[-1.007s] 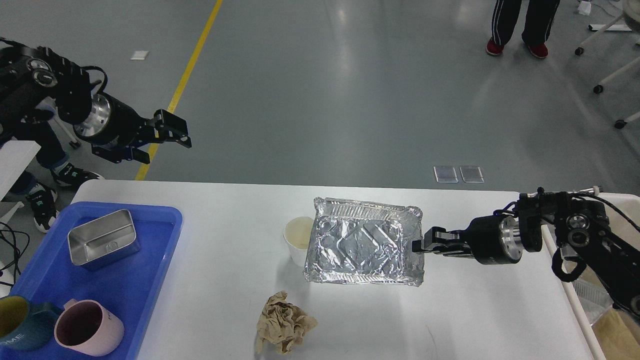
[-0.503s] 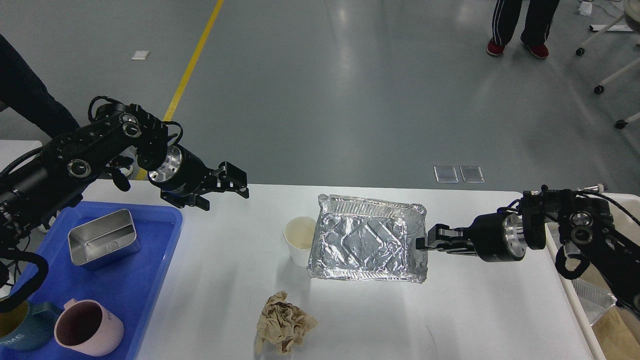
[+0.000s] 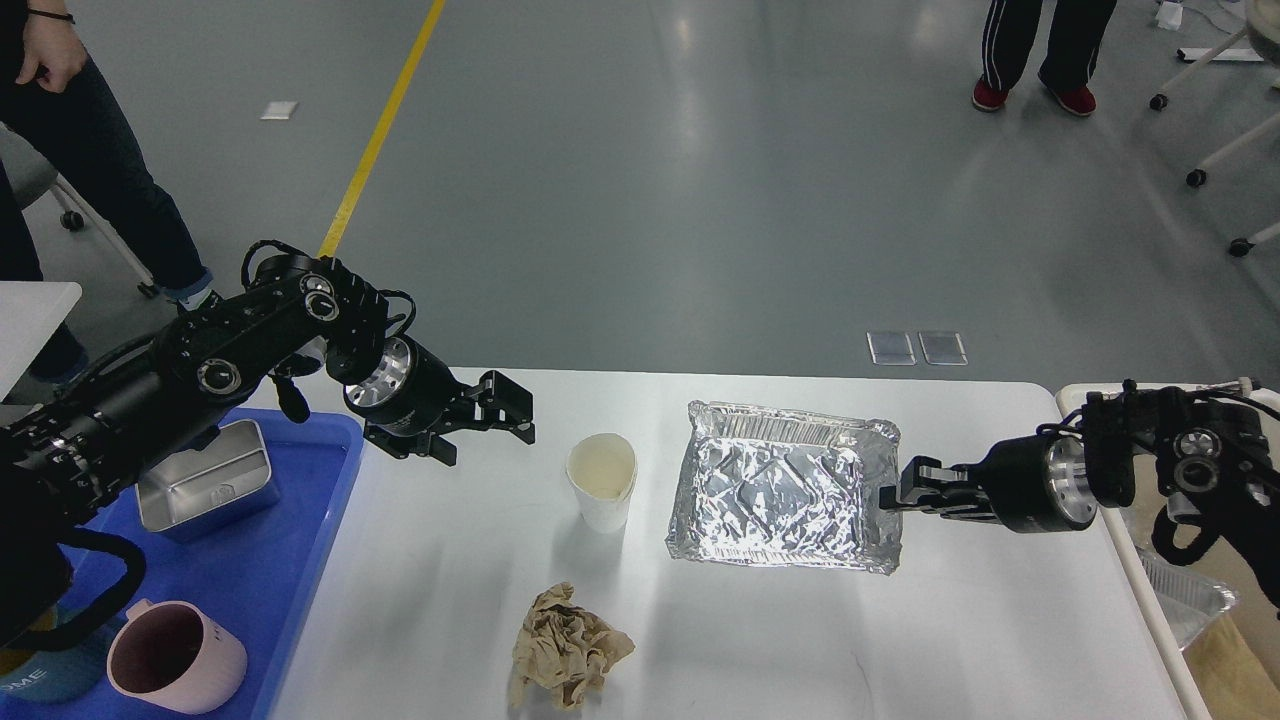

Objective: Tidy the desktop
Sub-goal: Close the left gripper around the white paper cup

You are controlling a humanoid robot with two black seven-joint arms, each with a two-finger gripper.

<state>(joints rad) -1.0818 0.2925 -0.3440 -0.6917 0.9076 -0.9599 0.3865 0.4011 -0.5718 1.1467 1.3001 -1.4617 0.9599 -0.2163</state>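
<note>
Above the large matte white rectangular desktop (image 3: 760,650), a crinkled silver aluminium-foil tray (image 3: 785,487) was held up right of centre, its right rim pinched between the closed fingers of the right gripper (image 3: 893,490), which reached in steeply downward from the right edge. Just left of the foil tray, apart from it, stood a white paper cup (image 3: 602,480), upright and open at the top. Nearer the front edge lay a crumpled wad of tan paper (image 3: 566,648).

The left gripper (image 3: 508,418) hung above the desktop to the left of the paper cup, well apart from it, its two black fingers spread and holding nothing.

At the left end of the desktop rested a blue plastic tray (image 3: 310,560). In it stood a rectangular stainless-steel container (image 3: 205,487), partly covered by the left arm, a pink mug (image 3: 175,657) and, at the very corner of the view, part of a dark blue mug (image 3: 35,675). A cream plastic bin (image 3: 1160,590) stood against the right end of the desktop.
</note>
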